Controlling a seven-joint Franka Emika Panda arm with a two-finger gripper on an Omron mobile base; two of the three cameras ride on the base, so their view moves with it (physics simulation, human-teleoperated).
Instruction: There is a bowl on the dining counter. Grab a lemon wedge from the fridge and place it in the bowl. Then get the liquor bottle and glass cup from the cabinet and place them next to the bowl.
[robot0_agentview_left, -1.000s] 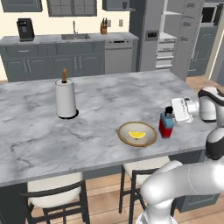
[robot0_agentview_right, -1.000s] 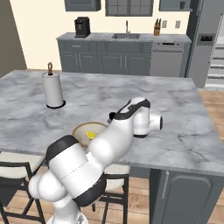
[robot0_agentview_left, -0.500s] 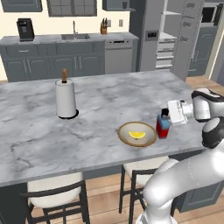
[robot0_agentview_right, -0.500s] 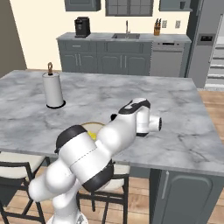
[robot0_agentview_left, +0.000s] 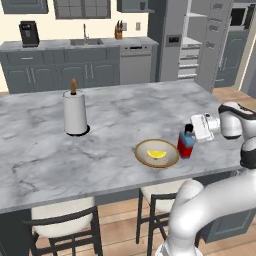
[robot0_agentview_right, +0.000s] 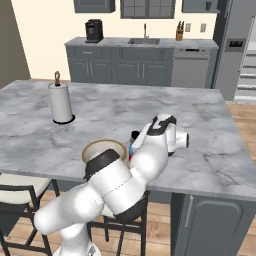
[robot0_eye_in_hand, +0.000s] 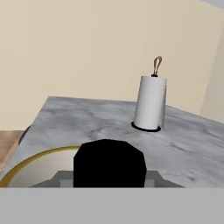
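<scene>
Gripping the liquor bottle (robot0_agentview_left: 186, 143), apparently, the hand (robot0_agentview_left: 196, 131) holds it on the counter (robot0_agentview_left: 115, 125); the bowl (robot0_agentview_left: 156, 153) with the lemon wedge (robot0_agentview_left: 158, 154) lies just beyond. Releasing crookedly could tip it bowlward.

We find the counter (robot0_agentview_left: 110, 125) topped in grey-white veined marble with a smooth, faintly satin face. The bowl (robot0_agentview_left: 156, 153) reads as cream, matt inside, with a yellowish rim. The lemon wedge (robot0_agentview_left: 158, 154) is bright yellow and smooth. The liquor bottle (robot0_agentview_left: 186, 142) shows plain blue over red with a matt black cap (robot0_eye_in_hand: 109, 162). The paper-towel roll (robot0_agentview_left: 75, 113) is white paper on a dark base, brown loop above. Floorboards (robot0_agentview_left: 120, 232) look like warm wood; the chair seats (robot0_agentview_left: 60, 221) look cream and padded.
</scene>
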